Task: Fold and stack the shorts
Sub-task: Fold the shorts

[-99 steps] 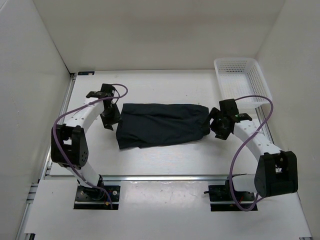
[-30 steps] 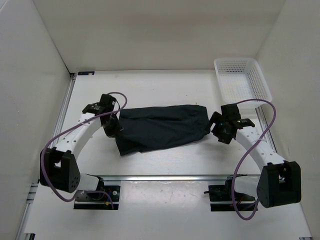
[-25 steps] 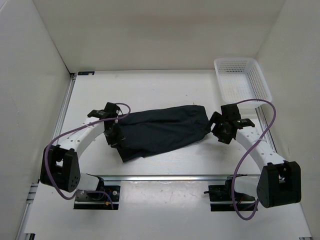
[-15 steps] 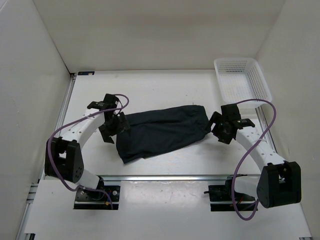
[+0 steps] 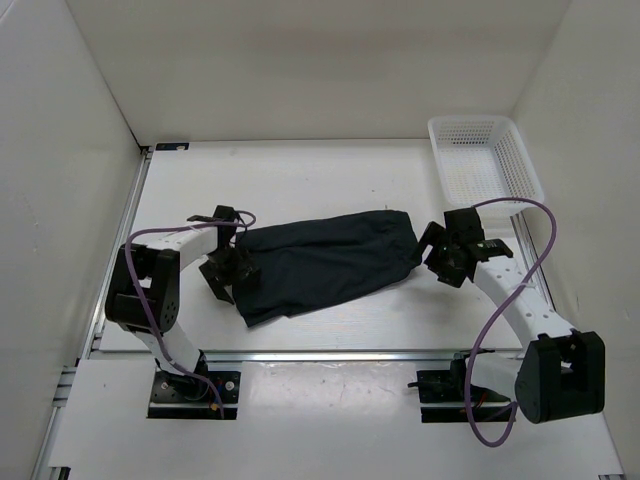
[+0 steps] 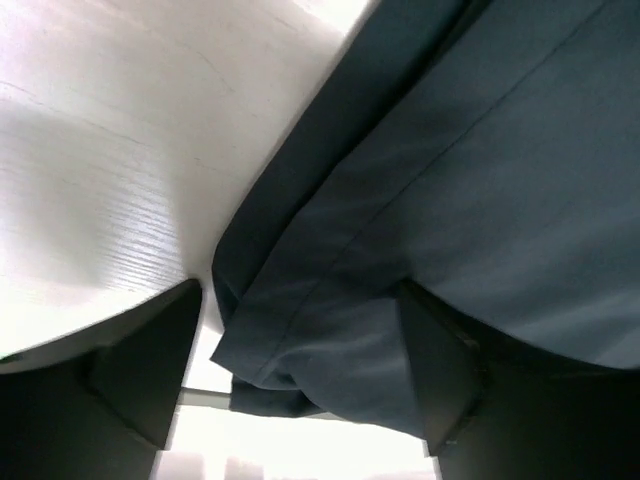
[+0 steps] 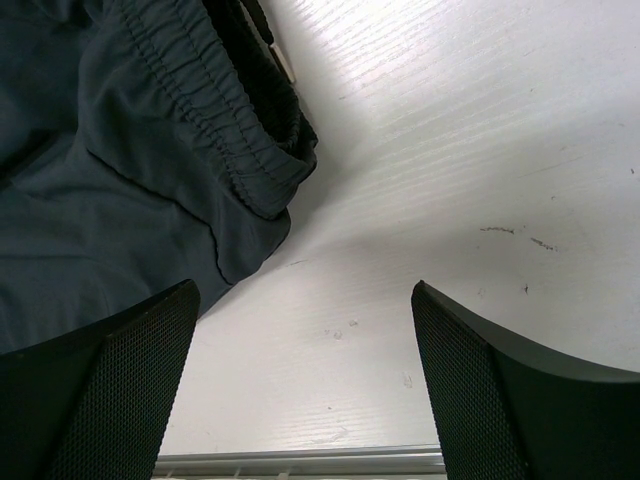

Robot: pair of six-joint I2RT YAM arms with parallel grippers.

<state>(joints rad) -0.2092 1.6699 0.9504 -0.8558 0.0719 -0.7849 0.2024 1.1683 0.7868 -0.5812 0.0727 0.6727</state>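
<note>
A white counter (image 5: 330,180) with a faint wood grain fills the walled work cell. The dark navy shorts (image 5: 320,265) lie across its middle as a long, flattened band. The band sits on a slant, its left end nearer the arm bases and its right end farther back.

The soft, matte fabric lies in shallow creases. The right wrist view shows the gathered, ribbed elastic waistband (image 7: 215,110) at the right end. The left wrist view shows a stitched hem (image 6: 330,270) curling at the left end, over bare counter (image 6: 120,150).

A rectangular white plastic mesh basket (image 5: 527,165) sits in the far right corner, apart from the shorts.

The left claw (image 5: 225,275) sits low at the shorts' left end. Its black fingers (image 6: 150,370) are spread wide with the hem lying loose between them, and nothing is clamped.

The right claw (image 5: 440,255) sits just off the waistband end. Its textured black fingers (image 7: 490,390) are also splayed wide and grip nothing. The waistband corner lies beside one finger, with pale, lightly scuffed counter (image 7: 450,150) across the rest of the gap.
</note>
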